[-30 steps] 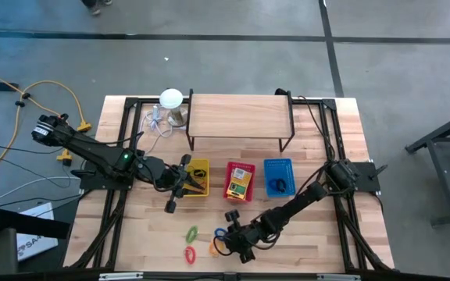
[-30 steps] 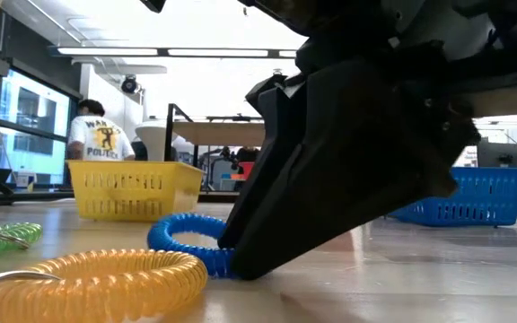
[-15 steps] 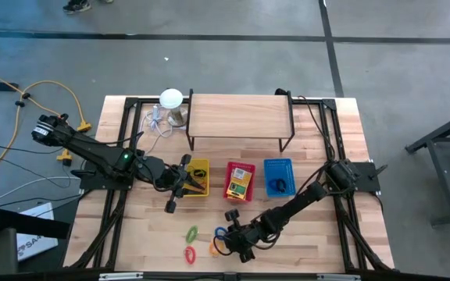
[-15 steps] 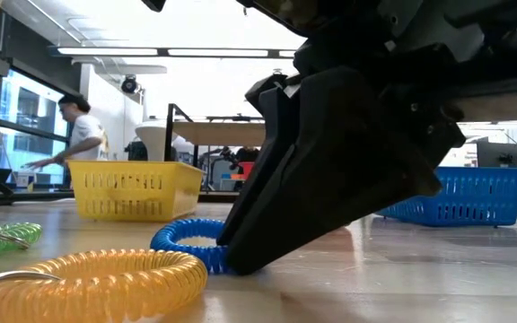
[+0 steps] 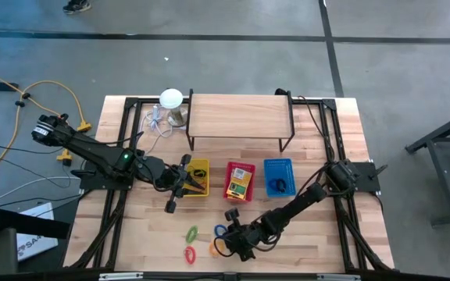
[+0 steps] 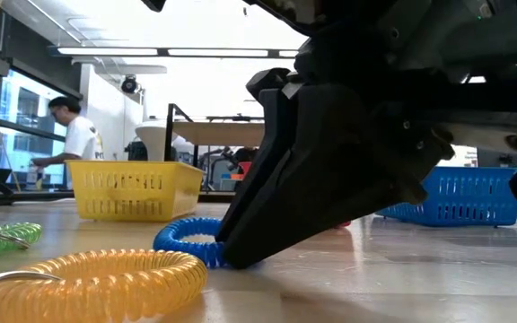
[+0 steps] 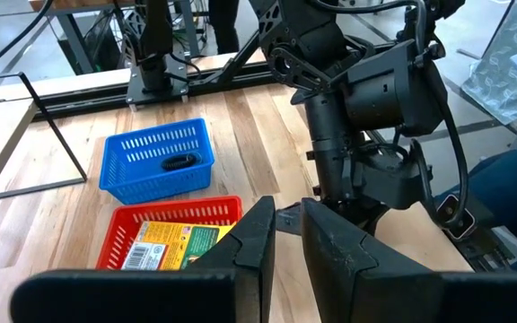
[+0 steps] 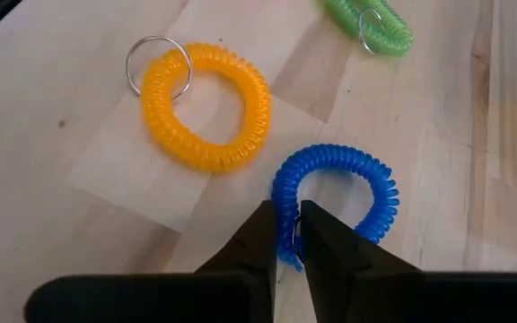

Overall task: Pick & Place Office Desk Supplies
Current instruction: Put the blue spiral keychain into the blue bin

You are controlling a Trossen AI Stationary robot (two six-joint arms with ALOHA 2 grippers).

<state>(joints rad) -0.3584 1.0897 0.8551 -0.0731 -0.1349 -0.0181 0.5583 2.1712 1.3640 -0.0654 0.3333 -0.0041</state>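
Several coiled rings lie flat on the table near its front edge: blue (image 8: 335,193), orange (image 8: 206,106), green (image 8: 368,25) and red (image 5: 189,254). My right gripper (image 8: 286,235) is down at the blue ring (image 5: 220,232) and shut on it. My left gripper (image 5: 180,187) hangs above the table beside the yellow basket (image 5: 197,178). Its fingers (image 7: 287,224) stand a narrow gap apart with nothing between them. A yellow-and-green card box (image 5: 240,186) lies in the red basket (image 5: 230,168). My right gripper pinches the blue ring's coil (image 8: 285,215) between its two fingers, on the side of the ring nearest the wrist. The fingers (image 6: 267,224) slant down onto it from the table's right side and lie across the coil. The ring lies flat on the table.
A blue basket (image 5: 279,176) stands right of the red one. A low wooden shelf (image 5: 239,117) and a white round-topped object with a cable (image 5: 170,99) stand at the back. The orange ring (image 6: 97,283) lies close beside the blue one. A person shows in the room behind (image 6: 70,135).
My right gripper has stayed at the blue ring and turned a little about its wrist. The blue ring has shifted slightly along the table toward the fingers. The other rings have kept their places.
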